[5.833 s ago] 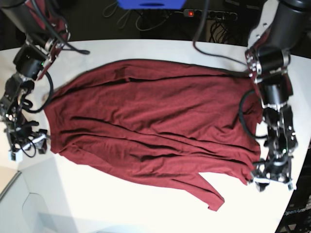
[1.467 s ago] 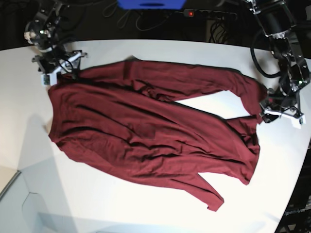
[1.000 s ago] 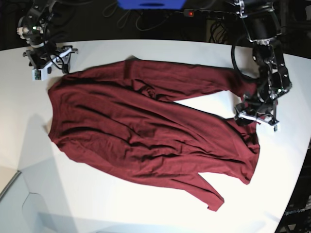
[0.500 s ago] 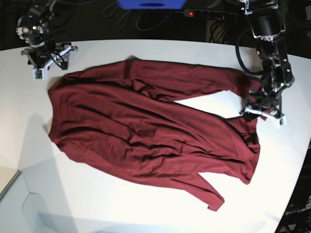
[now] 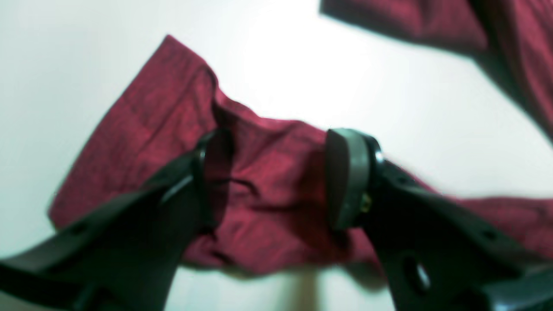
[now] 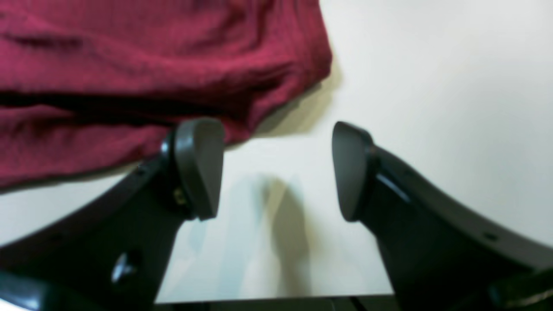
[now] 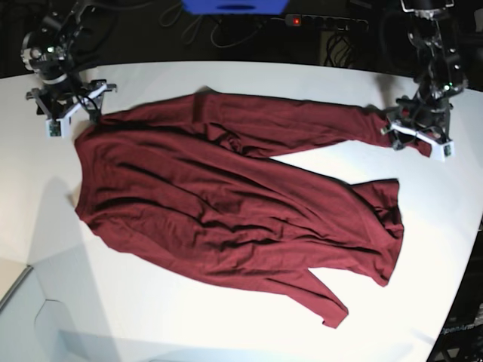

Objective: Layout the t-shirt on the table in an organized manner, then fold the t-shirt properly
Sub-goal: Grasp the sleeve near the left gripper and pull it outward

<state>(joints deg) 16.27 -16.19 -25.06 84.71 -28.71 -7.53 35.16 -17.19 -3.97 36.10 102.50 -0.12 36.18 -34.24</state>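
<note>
Since prev. frame, left gripper (image 7: pixel 416 136) shifts up w/ sleeve cuff (image 5: pixel 173 142) toward table (image 7: pixel 249 317) far edge; fingers apart, cuff between, not clamped. Right gripper (image 6: pixel 276 170) apart, over bare table beside t-shirt (image 7: pixel 226 204), which lies spread mid-table.

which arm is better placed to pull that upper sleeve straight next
Left, probably: its open claw straddles the sleeve cuff of the shirt. The right claw, also open, is over bare table beside the shirt's edge.
</note>
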